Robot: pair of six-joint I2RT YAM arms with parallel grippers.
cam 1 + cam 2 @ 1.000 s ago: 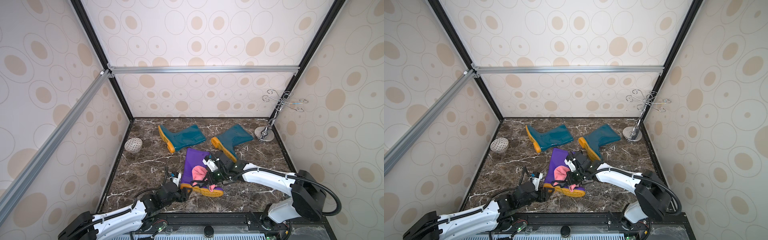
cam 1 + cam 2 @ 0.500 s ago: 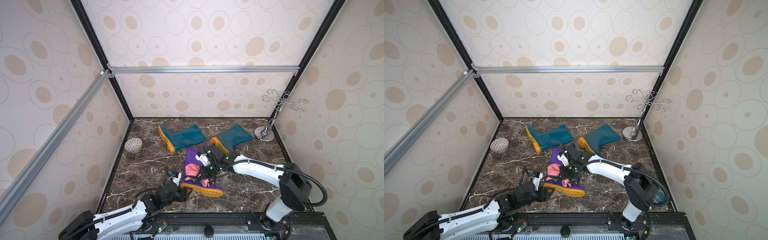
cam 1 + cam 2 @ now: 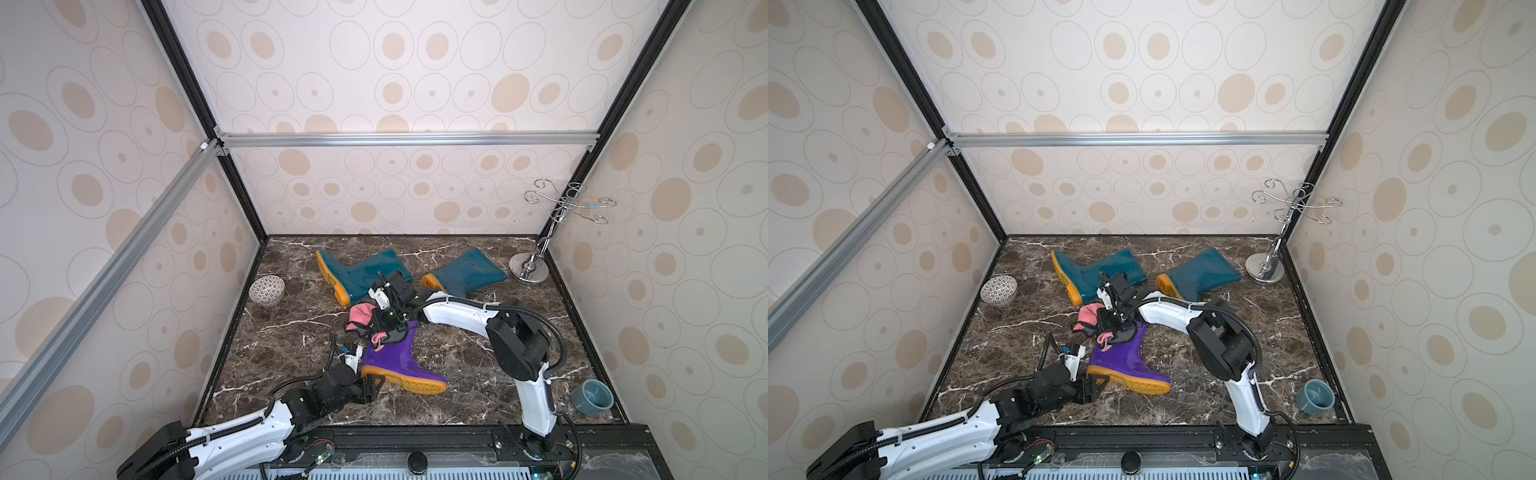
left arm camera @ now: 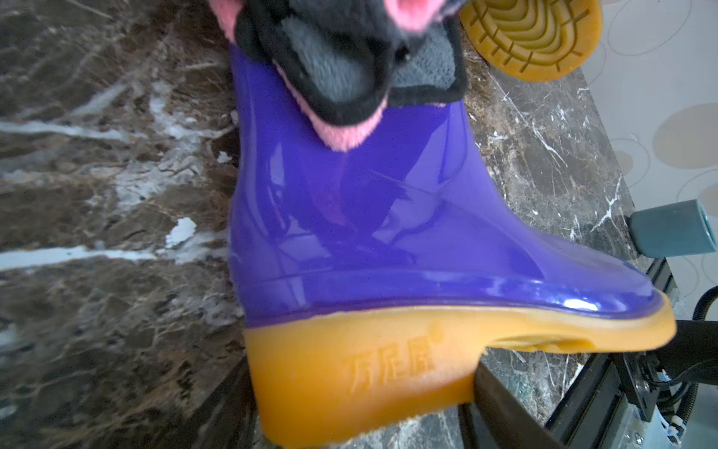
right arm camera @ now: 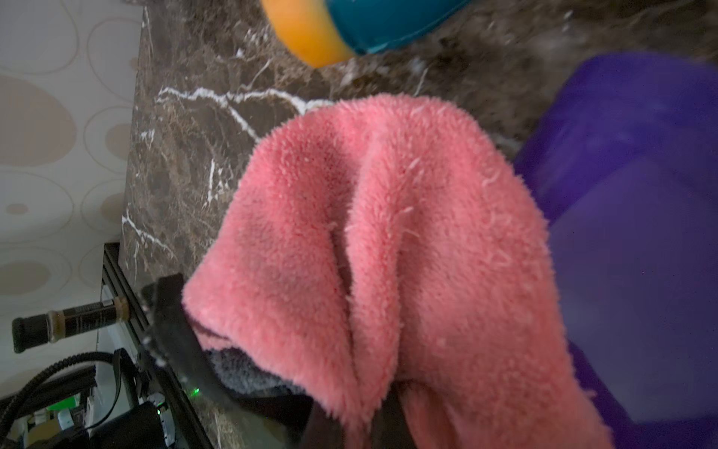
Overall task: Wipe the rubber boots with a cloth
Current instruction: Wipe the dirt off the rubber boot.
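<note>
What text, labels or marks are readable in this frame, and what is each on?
"万" followed by two more embossed characters, too soft to read for sure: on the purple boot's orange heel.
Pale print on a dark cylinder: too blurred to read.
Nothing else is readable.

A staged robot test cell is shown: a marble-look tabletop (image 3: 291, 332) is boxed in by circle-patterned panels (image 3: 415, 62), which are held by black and aluminium frame bars (image 3: 407, 139).

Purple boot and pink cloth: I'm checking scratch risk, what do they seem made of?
The purple boot looks like glossy rubber or PVC: sharp highlights, moulded orange sole. The cloth looks like microfibre or fleece: fuzzy pink pile, grey back, dark edging.
</note>
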